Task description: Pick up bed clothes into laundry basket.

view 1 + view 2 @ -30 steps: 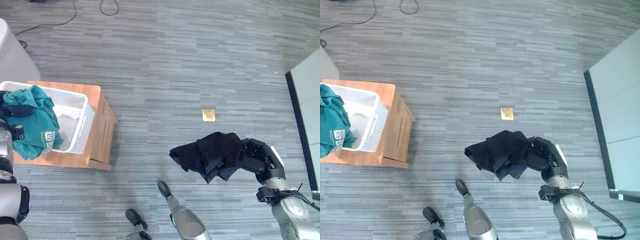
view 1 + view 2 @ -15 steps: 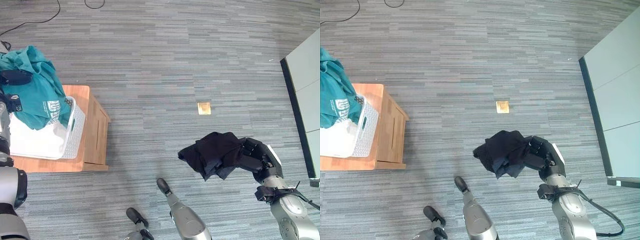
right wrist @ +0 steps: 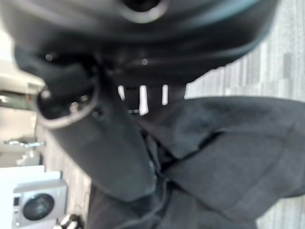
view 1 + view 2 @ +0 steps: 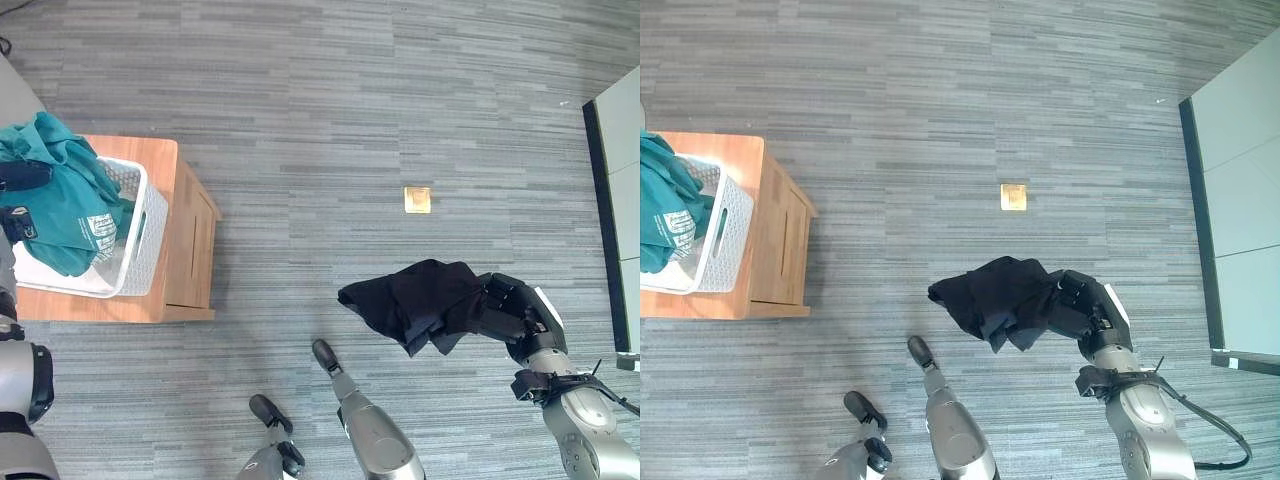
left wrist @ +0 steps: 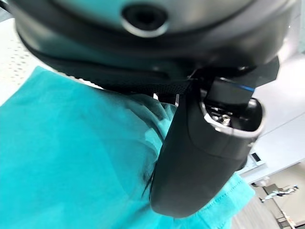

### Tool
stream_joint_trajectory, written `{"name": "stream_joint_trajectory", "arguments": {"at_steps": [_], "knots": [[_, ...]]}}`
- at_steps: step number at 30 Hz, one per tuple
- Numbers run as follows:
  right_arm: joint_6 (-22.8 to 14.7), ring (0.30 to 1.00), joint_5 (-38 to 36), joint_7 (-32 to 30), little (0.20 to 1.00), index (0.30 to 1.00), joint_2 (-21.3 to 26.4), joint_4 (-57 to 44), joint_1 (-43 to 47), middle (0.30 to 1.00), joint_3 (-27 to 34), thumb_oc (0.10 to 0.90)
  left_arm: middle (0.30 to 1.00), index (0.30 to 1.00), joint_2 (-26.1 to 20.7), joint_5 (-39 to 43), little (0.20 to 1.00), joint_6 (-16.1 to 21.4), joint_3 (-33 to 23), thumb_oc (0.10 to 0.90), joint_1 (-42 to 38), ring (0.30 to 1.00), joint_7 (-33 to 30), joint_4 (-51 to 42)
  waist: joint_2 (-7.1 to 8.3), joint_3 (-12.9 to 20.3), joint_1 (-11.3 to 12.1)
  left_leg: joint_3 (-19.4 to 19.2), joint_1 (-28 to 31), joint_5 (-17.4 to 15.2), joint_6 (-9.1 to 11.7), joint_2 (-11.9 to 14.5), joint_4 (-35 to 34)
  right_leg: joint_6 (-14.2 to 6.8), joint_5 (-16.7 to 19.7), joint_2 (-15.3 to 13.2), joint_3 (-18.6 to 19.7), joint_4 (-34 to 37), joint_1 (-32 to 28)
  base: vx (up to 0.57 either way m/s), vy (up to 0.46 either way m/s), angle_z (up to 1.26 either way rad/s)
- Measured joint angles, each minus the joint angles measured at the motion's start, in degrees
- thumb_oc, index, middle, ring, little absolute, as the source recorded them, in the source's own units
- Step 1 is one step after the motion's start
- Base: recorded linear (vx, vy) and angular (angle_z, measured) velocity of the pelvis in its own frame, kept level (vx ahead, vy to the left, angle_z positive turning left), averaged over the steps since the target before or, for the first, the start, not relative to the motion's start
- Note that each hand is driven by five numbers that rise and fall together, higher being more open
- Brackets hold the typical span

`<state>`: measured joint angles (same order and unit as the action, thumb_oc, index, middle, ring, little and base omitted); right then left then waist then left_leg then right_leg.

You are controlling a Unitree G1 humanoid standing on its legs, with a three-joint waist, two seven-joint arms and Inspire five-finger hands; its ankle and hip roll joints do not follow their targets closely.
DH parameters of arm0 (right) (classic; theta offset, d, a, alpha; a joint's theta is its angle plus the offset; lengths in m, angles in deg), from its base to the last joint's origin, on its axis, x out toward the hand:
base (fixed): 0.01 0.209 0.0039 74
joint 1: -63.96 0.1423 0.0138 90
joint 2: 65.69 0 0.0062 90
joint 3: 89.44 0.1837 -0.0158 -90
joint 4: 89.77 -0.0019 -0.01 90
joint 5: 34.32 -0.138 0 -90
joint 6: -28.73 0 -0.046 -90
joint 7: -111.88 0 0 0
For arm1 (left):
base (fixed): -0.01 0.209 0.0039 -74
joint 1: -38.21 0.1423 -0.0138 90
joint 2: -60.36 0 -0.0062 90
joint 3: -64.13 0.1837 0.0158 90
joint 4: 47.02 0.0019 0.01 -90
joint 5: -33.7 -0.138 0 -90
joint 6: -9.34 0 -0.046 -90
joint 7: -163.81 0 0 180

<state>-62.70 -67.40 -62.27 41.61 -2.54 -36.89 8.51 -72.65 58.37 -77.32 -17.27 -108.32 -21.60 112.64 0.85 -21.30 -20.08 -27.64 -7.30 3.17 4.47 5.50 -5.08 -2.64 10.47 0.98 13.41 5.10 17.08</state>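
In your left eye view, the left hand [image 4: 18, 176] sits at the far left edge, clenched on a teal garment [image 4: 70, 205] that hangs over and into the white laundry basket [image 4: 138, 240]; the basket stands on a small wooden surface [image 4: 175, 280]. Your right hand [image 4: 515, 312] is low on the right, its fingers [image 4: 497, 300] curled into a black garment [image 4: 415, 300] held up off the grey plank floor [image 4: 330, 120], with a small brass floor plate [image 4: 417, 199] beyond it. The right eye view gives you the same layout, the basket [image 4: 712, 245] cut by the left edge. In your left wrist view, the thumb [image 5: 205, 157] presses into teal cloth [image 5: 62, 167]. In your right wrist view, the thumb [image 3: 114, 148] clamps folds of black cloth [image 3: 224, 157].
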Motion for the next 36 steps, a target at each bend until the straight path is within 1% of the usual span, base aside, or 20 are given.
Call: {"name": "stream_joint_trajectory", "arguments": {"at_steps": [1, 3, 8, 15, 20, 21, 24, 26, 27, 29, 32, 34, 35, 36], "knots": [[0.0, 0.3, 0.0, 0.0, 0.3, 0.3, 0.01, -0.05, 0.04, 0.3, 0.01, 0.4, 0.3, 0.3, 0.0, 0.06, 0.3, 0.0, -0.3, 0.4, 0.0, 0.3, -0.01, -0.01, 0.32, -0.17, 0.09, -0.01, 0.0, 0.0, 0.0, 0.03, 0.0, 0.0, 0.0, 0.02, -0.04, 0.0, 0.0, 0.0, 0.0, 0.0], [0.0, 0.3, 0.0, 0.0, 0.3, 0.3, 0.01, -0.12, 0.1, 0.3, 0.02, 0.4, 0.9, 0.9, 0.0, 0.81, 0.9, 0.01, -0.76, 0.8, -0.02, 0.9, -0.01, -0.04, 0.89, -0.49, 0.23, -0.05, 0.0, 0.0, 0.0, 0.03, 0.0, 0.0, 0.0, 0.04, -0.04, 0.0, 0.04, 0.0, 0.0, 0.0], [0.0, 0.3, 0.0, 0.01, 0.3, 0.3, 0.02, -0.13, 0.16, 0.3, 0.06, 0.4, 0.9, 0.9, 0.01, 2.4, 0.9, 0.0, -0.59, 0.8, -0.03, 0.9, 0.08, -0.04, 1.77, -0.96, 0.2, -0.04, 0.01, 0.0, 0.0, 0.03, 0.0, 0.01, 0.0, 0.04, -0.03, 0.0, 0.05, 0.0, 0.0, 0.0], [0.49, 0.3, 0.0, 0.37, 0.3, 0.3, 0.02, -0.15, 0.42, 0.3, 0.07, 0.4, 0.9, 0.9, 0.0, 2.4, 0.9, 0.01, -0.55, 0.8, -0.25, 0.9, 0.08, -0.48, 1.77, -0.96, 0.28, -0.04, 0.48, 0.02, 0.02, 0.03, 0.01, 0.02, 0.01, 0.03, -0.04, 0.0, -0.39, 0.0, 0.0, 0.0], [0.96, 0.3, 0.01, 1.25, 0.3, 0.3, 0.61, -0.05, 1.64, 0.3, 0.03, 0.4, 0.9, 0.9, -0.05, 2.67, 0.9, 0.02, -0.57, 0.8, -0.26, 0.9, 0.07, -0.95, 1.7, -1.0, 0.57, 0.03, 2.2, 0.06, 0.07, 0.02, 0.0, 0.03, 0.0, -0.02, -0.08, -0.01, -2.13, 0.0, 0.0, 0.0], [0.97, 0.3, 0.03, 1.46, 0.3, 0.3, 1.07, -0.02, 1.91, 0.3, -0.01, 0.4, 0.9, 0.9, -0.04, 3.94, 0.9, 0.04, -0.65, 0.8, -0.27, 0.9, 0.03, -1.23, 1.69, -1.0, 0.74, 0.09, 2.56, 0.13, 0.18, 0.02, 0.0, 0.03, 0.0, -0.05, -0.16, 0.0, -2.49, 0.01, -0.035, 0.05], [1.04, 0.3, 0.21, 1.46, 0.3, 0.3, 2.61, 0.08, 2.74, 0.3, 0.0, 0.4, 0.9, 0.9, 1.16, 10.39, 0.9, 0.3, -3.4, 0.8, -0.22, 0.9, -0.54, -4.95, 1.62, -1.04, 1.47, 1.17, 3.21, 0.37, 0.15, 0.14, 0.0, 0.04, -0.01, -0.07, -0.93, 0.0, -3.55, 0.0, -0.033, 0.14], [1.09, 0.3, 0.35, 1.48, 0.3, 0.3, 2.94, 0.12, 2.92, 0.3, -0.11, 0.4, 0.9, 0.9, 1.2, 11.83, 0.9, 0.73, -3.39, 0.8, -0.24, 0.9, -0.64, -6.25, 1.57, -1.07, 1.52, 1.66, 3.6, 0.46, 0.14, 0.22, 0.0, 0.05, -0.02, -0.06, -1.46, 0.01, -4.1, -0.02, -0.02, 0.13], [1.1, 0.3, 0.41, 1.47, 0.3, 0.3, 3.53, 0.15, 3.82, 0.3, -0.12, 0.4, 0.9, 0.9, 1.37, 13.15, 0.9, 0.8, -3.41, 0.8, -0.21, 0.9, -1.28, -7.14, 1.39, -1.16, 2.06, 1.91, 3.97, 0.46, 0.14, 0.26, 0.0, 0.05, -0.02, -0.08, -1.66, 0.01, -4.56, -0.03, -0.039, 0.09], [1.25, 0.3, 0.66, 1.38, 0.3, 0.3, 4.87, 0.35, 4.29, 0.3, -0.13, 0.4, 0.9, 0.9, 1.72, 15.19, 0.9, 1.2, -4.15, 0.8, -0.12, 0.9, -2.01, -9.54, 1.2, -1.16, 2.44, 2.7, 4.06, 0.63, 0.02, 0.28, 0.0, 0.05, -0.02, -0.15, -2.33, 0.01, -5.03, -0.04, -0.042, 0.14], [1.25, 0.3, 0.66, 1.23, 0.3, 0.3, 4.94, 0.5, 4.79, 0.3, -0.02, 0.4, 0.9, 0.9, 1.97, 16.8, 0.9, 2.37, -4.34, 0.8, 0.59, 0.9, -2.83, -12.35, 1.15, -1.13, 3.18, 2.96, 4.78, 0.74, 0.0, 0.34, 0.0, 0.07, -0.01, -0.13, -2.58, 0.01, -5.83, -0.04, -0.021, 0.07], [1.25, 0.3, 0.74, 1.17, 0.3, 0.3, 4.94, 0.53, 5.15, 0.3, 0.07, 0.4, 0.9, 0.9, 2.79, 18.46, 0.9, 3.09, -5.54, 0.8, 1.96, 0.9, -3.74, -15.15, 0.97, -1.04, 3.63, 3.21, 5.11, 0.79, -0.02, 0.36, 0.01, 0.08, -0.01, -0.16, -2.86, 0.01, -6.32, -0.05, -0.029, 0.08], [1.25, 0.3, 1.26, 1.17, 0.3, 0.3, 4.94, 0.55, 5.33, 0.3, 0.08, 0.4, 0.9, 0.9, 3.22, 19.2, 0.9, 4.23, -6.73, 0.8, 4.22, 0.9, -4.26, -19.23, 0.89, -0.99, 4.06, 3.73, 5.2, 0.87, -0.11, 0.37, 0.0, 0.09, -0.02, -0.23, -3.36, 0.01, -6.64, -0.04, -0.02, 0.16], [1.27, 0.3, 1.41, 1.18, 0.3, 0.3, 4.97, 0.65, 5.5, 0.3, 0.23, 0.4, 0.9, 0.9, 3.52, 19.37, 0.9, 4.6, -7.46, 0.8, 5.83, 0.9, -4.43, -21.74, 0.86, -0.98, 4.33, 4.24, 5.18, 0.95, -0.22, 0.39, 0.0, 0.1, -0.03, -0.26, -3.81, 0.0, -6.87, -0.03, -0.014, 0.18]]}}
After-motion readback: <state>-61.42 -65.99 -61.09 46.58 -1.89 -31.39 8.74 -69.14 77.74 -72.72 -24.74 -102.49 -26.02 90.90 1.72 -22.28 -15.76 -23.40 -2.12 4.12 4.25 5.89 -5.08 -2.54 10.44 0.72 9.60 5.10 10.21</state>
